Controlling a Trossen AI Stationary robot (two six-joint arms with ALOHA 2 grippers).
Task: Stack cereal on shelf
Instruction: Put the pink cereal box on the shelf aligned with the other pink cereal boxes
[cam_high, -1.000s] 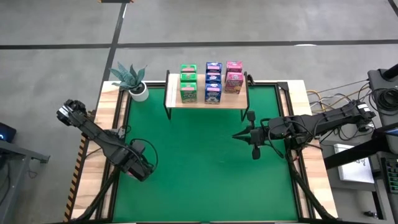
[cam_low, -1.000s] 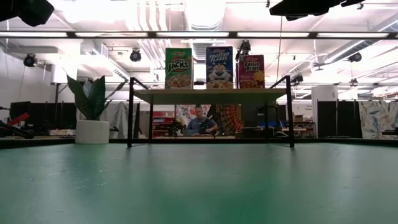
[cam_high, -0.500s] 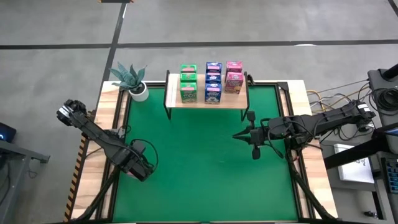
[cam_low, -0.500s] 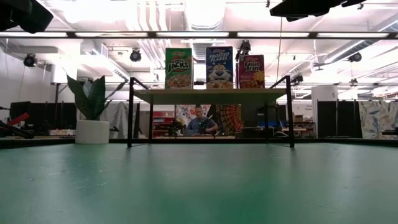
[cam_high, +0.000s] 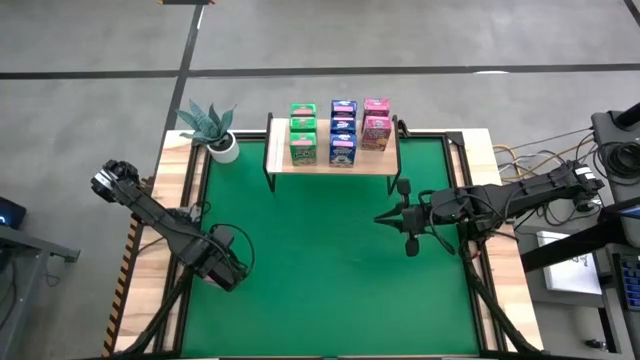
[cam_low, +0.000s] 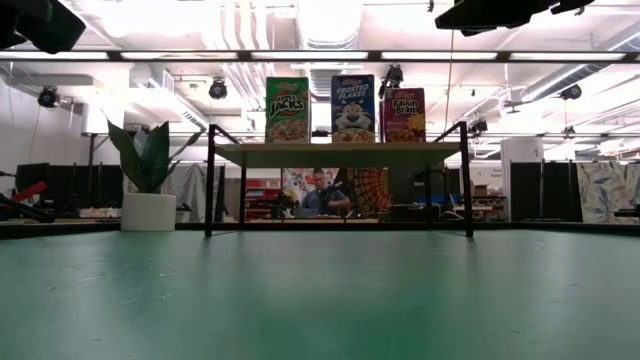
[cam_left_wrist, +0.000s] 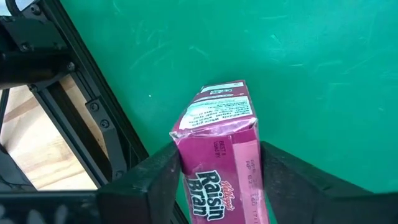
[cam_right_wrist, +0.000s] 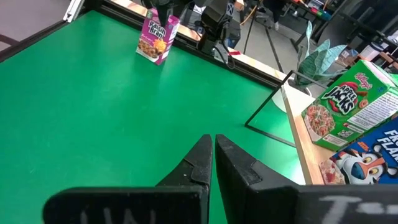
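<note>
Cereal box (cam_left_wrist: 219, 149), pink and likely light, crushable cardboard, sat between the left gripper (cam_left_wrist: 214, 180) fingers near the table's left edge, grip unclear; right gripper (cam_right_wrist: 213, 163) clenched empty.

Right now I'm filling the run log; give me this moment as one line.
left claw: around pink Raisin Bran box, near table's left edge | right claw: shut, empty, above green mat | shelf: eight boxes
</note>
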